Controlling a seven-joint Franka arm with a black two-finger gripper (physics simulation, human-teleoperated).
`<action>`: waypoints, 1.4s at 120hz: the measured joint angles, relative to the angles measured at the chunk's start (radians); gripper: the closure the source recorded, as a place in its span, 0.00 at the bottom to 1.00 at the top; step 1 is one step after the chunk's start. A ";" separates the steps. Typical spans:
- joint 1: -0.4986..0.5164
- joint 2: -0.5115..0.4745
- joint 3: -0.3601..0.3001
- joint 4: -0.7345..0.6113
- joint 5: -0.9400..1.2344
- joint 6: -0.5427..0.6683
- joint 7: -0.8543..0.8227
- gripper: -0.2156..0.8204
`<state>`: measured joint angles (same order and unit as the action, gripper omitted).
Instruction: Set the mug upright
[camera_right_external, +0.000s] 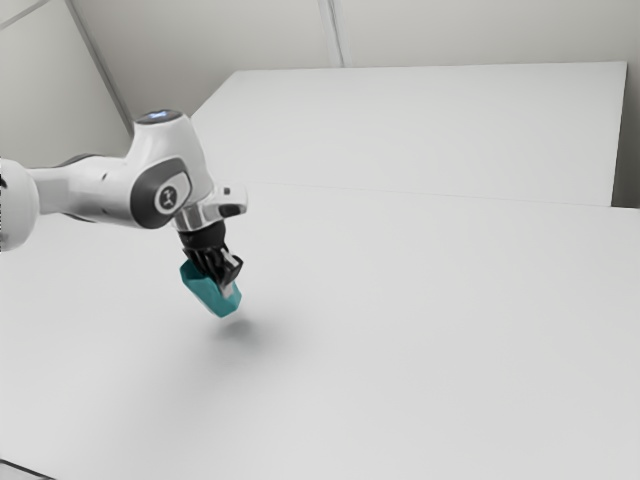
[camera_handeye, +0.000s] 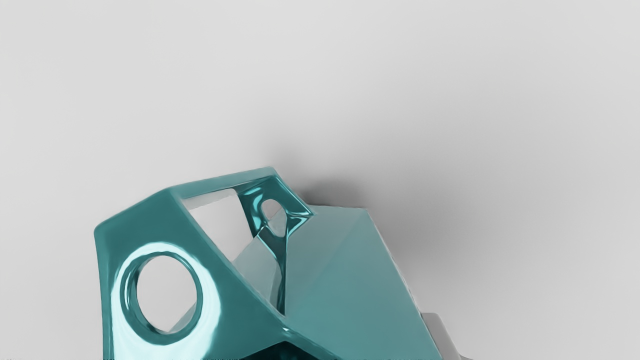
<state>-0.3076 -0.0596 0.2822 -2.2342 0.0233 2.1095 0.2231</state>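
My claw was closed on the mug, one finger against its outer wall; the other was hidden, so I couldn't tell how wide they stood. The teal mug hung tilted at my fingertips, above the table, its shadow apart below it. My arm bore a round badge with a dark mark, too small for me to read.

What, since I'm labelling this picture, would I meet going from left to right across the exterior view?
Rounded arm section at the left edge → dark-ringed arm joint → teal mug → right edge of the far white surface.
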 joint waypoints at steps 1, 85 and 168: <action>0.000 0.002 0.000 0.000 0.001 0.001 -0.002 0.95; -0.012 0.126 -0.001 0.029 0.010 0.034 -0.082 0.95; -0.011 0.130 -0.001 0.050 0.008 0.036 -0.102 0.58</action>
<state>-0.3184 0.0700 0.2812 -2.1837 0.0311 2.1457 0.1208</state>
